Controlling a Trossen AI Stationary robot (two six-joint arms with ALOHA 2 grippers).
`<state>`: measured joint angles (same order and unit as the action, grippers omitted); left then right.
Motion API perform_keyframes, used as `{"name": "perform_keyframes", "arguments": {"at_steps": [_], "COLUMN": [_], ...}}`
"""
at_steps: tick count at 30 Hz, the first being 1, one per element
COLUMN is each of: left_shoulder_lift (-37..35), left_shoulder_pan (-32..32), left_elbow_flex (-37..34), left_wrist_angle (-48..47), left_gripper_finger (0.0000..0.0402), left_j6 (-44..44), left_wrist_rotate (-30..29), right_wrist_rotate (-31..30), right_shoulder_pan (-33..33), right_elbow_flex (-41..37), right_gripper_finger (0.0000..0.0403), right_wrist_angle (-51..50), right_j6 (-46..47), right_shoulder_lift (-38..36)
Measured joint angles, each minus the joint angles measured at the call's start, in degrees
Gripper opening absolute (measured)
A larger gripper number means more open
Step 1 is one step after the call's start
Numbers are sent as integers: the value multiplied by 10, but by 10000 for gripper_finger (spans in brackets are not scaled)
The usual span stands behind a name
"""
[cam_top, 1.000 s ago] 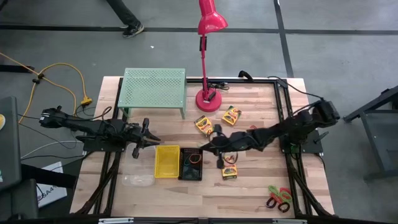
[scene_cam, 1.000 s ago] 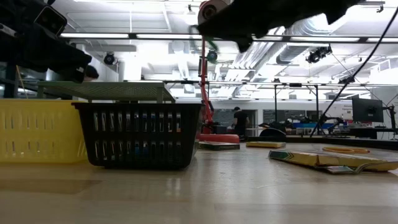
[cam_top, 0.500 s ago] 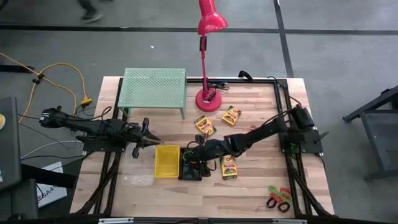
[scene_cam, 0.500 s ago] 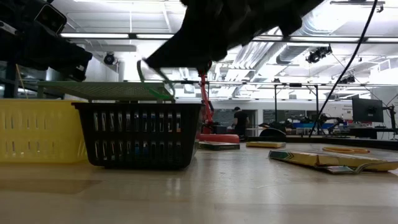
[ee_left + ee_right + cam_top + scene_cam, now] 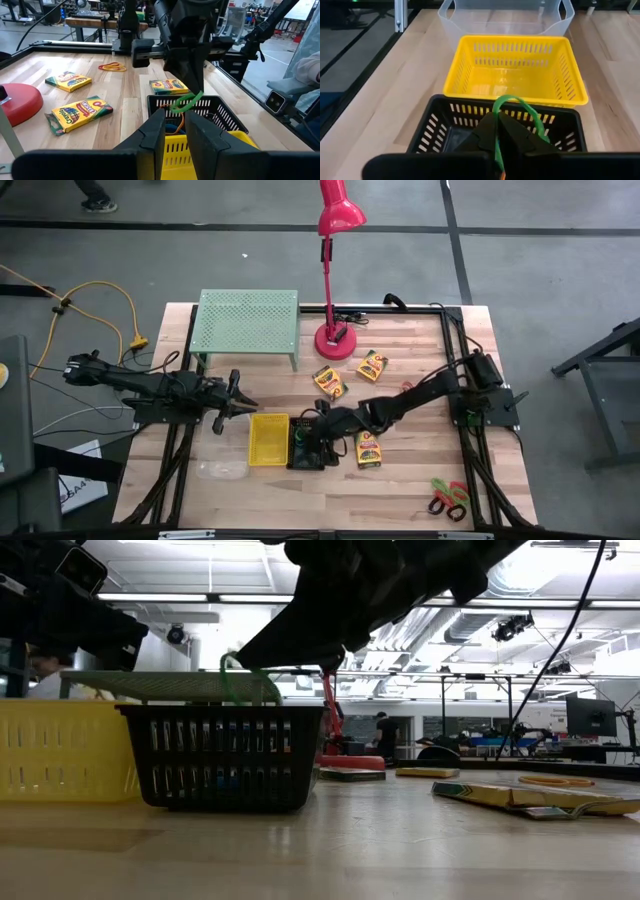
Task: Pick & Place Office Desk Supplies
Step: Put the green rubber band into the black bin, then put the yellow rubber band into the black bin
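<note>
Right gripper [image 5: 499,131] above the black-mesh bin [image 5: 440,130], fingers pinched together on a green loop [image 5: 516,107]. Loop arches up and forward from the fingertips, hanging over the bin's interior near its rim; in the low view the same green loop [image 5: 245,675] sits just at the top edge of the black-mesh bin [image 5: 225,755], under the dark mass of the right gripper [image 5: 300,635]. From above: right arm stretched across the table from its right-side mount, right gripper [image 5: 312,432] over the black-mesh bin [image 5: 305,455].

Yellow bin [image 5: 268,439] touching the black-mesh bin on the left-arm side. Clear bin [image 5: 222,470] beyond the yellow one, near the table's left edge; also visible behind the yellow bin [image 5: 515,70] in the right wrist view as the clear bin [image 5: 505,15].

Left gripper [image 5: 240,397] hovering beside the yellow bin, near the light-green rack [image 5: 247,325]. Fingers [image 5: 155,132] parted by a narrow gap, nothing between them.

Three crayon boxes flat on the table: one [image 5: 368,449] just beside the black-mesh bin, one [image 5: 328,380] and another [image 5: 372,365] near the base of the red lamp [image 5: 335,338]. Coloured loops near the front right corner, well apart from the bins.

Inside the black-mesh bin, something orange and coloured visible through the mesh from the left wrist view; cannot tell what.
</note>
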<state>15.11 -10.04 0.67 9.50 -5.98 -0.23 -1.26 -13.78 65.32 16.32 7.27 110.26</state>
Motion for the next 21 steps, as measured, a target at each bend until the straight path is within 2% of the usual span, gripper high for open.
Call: {"name": "perform_keyframes", "arguments": {"at_steps": [11,21], "left_shoulder_lift": [0,0], "left_shoulder_pan": [0,0], "left_elbow_flex": [0,0], "left_wrist_angle": [0,0], "left_gripper_finger": [71,71], "left_j6": [0,0], "left_wrist_rotate": [0,0], "right_wrist_rotate": [-3,-16], "right_shoulder_pan": [4,4], "right_elbow_flex": [0,0], "right_gripper_finger": [59,64], "right_wrist_angle": [-7,-12], "right_j6": [-9,4], "right_shoulder_lift": [0,0]}}
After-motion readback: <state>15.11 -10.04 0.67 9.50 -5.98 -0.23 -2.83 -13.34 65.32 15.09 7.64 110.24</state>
